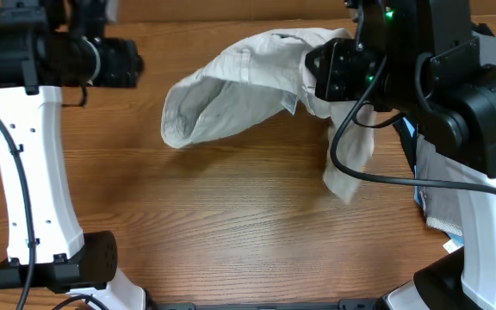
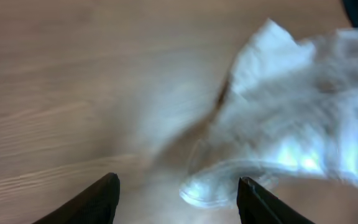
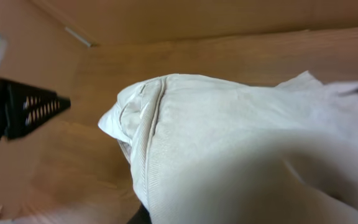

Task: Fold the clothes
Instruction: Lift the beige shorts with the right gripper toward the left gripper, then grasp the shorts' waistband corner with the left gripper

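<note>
The light beige shorts hang above the wooden table, the waistband opening toward the left and a leg hanging down at the right. My right gripper is shut on the shorts and holds them up off the table. In the right wrist view the cloth fills the lower right of the frame and hides the fingers. My left gripper is open and empty above the table, with the blurred edge of the shorts just ahead of its fingers.
A grey garment with something blue under it lies at the right edge of the table, beneath the right arm. The left arm's white base stands at the left side.
</note>
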`<act>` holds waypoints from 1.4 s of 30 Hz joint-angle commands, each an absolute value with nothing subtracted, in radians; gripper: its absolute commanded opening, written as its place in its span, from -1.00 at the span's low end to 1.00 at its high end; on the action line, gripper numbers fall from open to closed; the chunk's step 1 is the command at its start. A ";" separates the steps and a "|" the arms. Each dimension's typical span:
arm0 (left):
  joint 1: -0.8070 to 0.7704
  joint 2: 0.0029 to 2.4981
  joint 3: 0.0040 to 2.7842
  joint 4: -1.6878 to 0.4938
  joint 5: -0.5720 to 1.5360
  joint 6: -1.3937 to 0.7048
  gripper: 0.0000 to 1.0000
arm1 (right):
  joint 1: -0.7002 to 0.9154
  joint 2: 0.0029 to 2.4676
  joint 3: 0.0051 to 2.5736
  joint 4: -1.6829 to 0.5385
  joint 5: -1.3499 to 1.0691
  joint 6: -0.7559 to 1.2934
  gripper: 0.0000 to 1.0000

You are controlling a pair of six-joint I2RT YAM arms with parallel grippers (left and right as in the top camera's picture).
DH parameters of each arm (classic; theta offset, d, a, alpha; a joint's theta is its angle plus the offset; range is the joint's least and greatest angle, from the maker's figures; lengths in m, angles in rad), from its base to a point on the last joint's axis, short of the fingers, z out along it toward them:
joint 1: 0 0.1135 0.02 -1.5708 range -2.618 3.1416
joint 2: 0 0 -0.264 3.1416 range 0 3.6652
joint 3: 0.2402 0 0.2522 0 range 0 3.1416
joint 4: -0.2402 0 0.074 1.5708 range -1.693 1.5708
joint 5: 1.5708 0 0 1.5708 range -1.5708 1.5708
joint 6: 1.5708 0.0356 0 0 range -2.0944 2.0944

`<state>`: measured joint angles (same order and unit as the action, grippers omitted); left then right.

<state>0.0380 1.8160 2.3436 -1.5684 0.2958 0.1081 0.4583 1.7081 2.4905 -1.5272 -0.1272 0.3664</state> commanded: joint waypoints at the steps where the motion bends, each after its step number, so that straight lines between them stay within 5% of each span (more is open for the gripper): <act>1: -0.037 1.805 2.313 -1.604 0.405 0.242 0.27 | 0.446 1.705 2.520 -1.512 -0.079 0.366 -0.93; 9: -0.158 1.805 2.079 -1.529 0.404 0.305 0.35 | 0.413 1.713 2.520 -1.517 -0.079 0.366 -0.93; 32: -0.231 1.805 1.419 -0.865 0.487 -0.208 0.36 | 0.337 1.714 2.519 -1.516 -0.078 0.366 -0.93; 34: -0.231 1.805 1.383 -0.823 0.486 -0.211 0.09 | 0.337 1.714 2.519 -1.515 -0.078 0.366 -0.93; 36: -0.229 1.805 1.365 -0.802 0.467 -0.212 -0.69 | 0.333 1.714 2.519 -1.516 -0.078 0.366 -0.93; 37: -0.228 1.805 1.366 -0.802 0.452 -0.211 -0.92 | 0.328 1.714 2.519 -1.517 -0.078 0.366 -0.93; 42: -0.188 1.797 1.460 -0.861 0.421 -0.213 -0.92 | 0.293 1.714 2.519 -1.549 -0.078 0.365 -0.93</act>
